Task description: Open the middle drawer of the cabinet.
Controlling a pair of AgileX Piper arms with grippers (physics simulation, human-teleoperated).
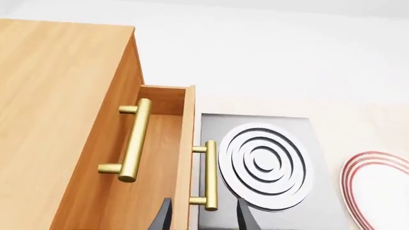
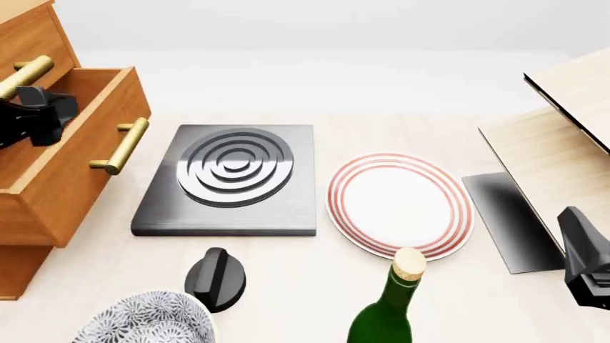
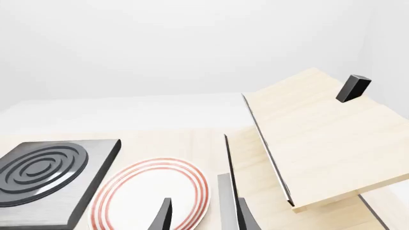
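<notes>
left arm head: chunky matte-black left gripper (image 2: 36, 114), blocky faceted housing, no markings I can make out
right arm head: matching matte-black right gripper (image 2: 586, 266), angular wedge shape
jaws: thin, dark, tapered blades in both wrist views

pale wood table (image 2: 315, 286), plain white backdrop (image 2: 315, 28)

Front view: high, from the near side, facing forward and down over the tabletop (image 2: 381, 132). Left wrist view: close against the cabinet (image 1: 57, 120) at far left. Right wrist view: low, at right. All share the hob (image 2: 233, 179) and plate (image 2: 401, 204).
</notes>
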